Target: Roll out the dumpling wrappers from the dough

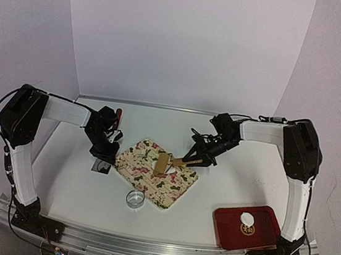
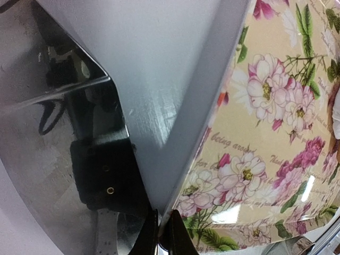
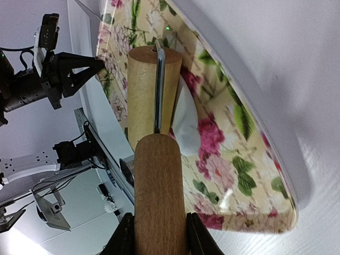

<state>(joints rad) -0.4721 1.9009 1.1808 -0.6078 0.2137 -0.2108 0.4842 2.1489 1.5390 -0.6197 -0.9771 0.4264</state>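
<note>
- Here, the white table (image 1: 248,149) carries everything, and both arms reach in over its middle.
- Rectangular floral-printed board (image 1: 172,190): it lies aslant at mid-table. The left gripper (image 2: 162,236) has its jaws closed right down on the rim at the board's left corner, apparently pinching it as an anchor. Risk: if that pinch slips, a roller stroke would likely skate the board across the table.
- Dark red rectangular tray (image 1: 226,231): it sits near the right arm's base, well apart from the board.
- Pale wooden roller (image 3: 154,95) with a metal yoke and a wooden handle: its barrel rests on the board. The right gripper (image 3: 159,234) clasps the handle, jaws parted only by its thickness. Risk: uneven pressure would tilt the barrel and leave the dough thicker on one side.
- White dough (image 3: 183,119): a small patch on the board, partly under the barrel, with its outline mostly hidden. Risk: it may stick to the barrel and tear.
- Small round metal ring cutter (image 1: 135,198): it stands on the table just beside the board's near edge.
- Round white dumpling wrapper (image 1: 247,219): one lies in the tray.
</note>
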